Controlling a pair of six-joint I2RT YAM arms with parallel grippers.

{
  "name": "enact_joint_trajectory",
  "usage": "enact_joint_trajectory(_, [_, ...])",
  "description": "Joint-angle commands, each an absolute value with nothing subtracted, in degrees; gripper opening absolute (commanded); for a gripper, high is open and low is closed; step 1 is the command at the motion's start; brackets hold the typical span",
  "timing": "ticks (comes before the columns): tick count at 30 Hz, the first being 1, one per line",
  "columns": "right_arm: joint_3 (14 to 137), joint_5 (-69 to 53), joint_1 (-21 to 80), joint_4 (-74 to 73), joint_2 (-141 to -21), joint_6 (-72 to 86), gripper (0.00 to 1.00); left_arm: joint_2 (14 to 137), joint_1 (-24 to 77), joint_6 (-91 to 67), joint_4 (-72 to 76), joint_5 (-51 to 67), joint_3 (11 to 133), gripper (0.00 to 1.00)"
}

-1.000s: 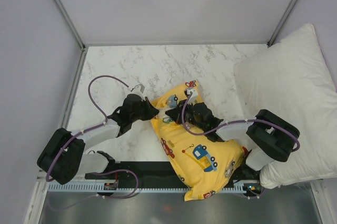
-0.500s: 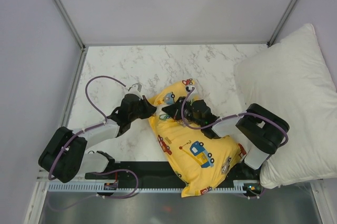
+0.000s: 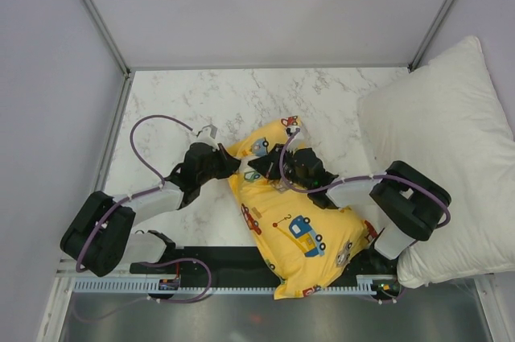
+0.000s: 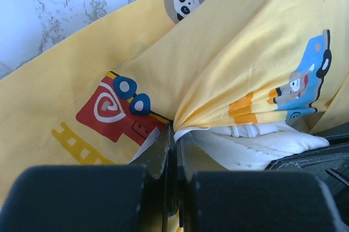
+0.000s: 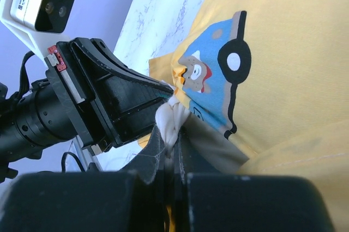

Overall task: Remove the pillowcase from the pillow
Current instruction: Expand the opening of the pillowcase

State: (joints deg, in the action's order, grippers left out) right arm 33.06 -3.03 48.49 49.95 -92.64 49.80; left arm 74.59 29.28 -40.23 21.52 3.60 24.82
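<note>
The left hand (image 4: 173,135) is pinched shut on a gathered fold of the pillowcase (image 4: 262,52). The right hand (image 5: 171,134) is clamped on a bunched knot of the pillowcase's white cloth — the two hands nearly tip to tip. The pillow lies bare at the right. The pillowcase — yellow, printed with vehicles — lies crumpled between the arms on the counter (image 3: 241,100).
</note>
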Motion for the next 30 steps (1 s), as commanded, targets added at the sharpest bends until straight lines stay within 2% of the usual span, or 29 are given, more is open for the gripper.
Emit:
enact_joint_trajectory(1, [42.4, -17.9, 51.5, 96.1, -84.3, 60.6, 0.00, 78.0, 27.2, -37.0, 17.2, -5.2, 22.2, 0.02])
enact_joint_trajectory(19, [51.8, -18.9, 54.1, 99.3, -82.2, 65.4, 0.00, 82.1, 27.2, -38.1, 22.1, -1.8, 22.0, 0.02])
enact_joint_trajectory(30, [53.0, -19.7, 55.6, 97.3, -77.2, 64.4, 0.00, 83.8, 27.3, -38.1, 24.6, -1.3, 20.1, 0.02])
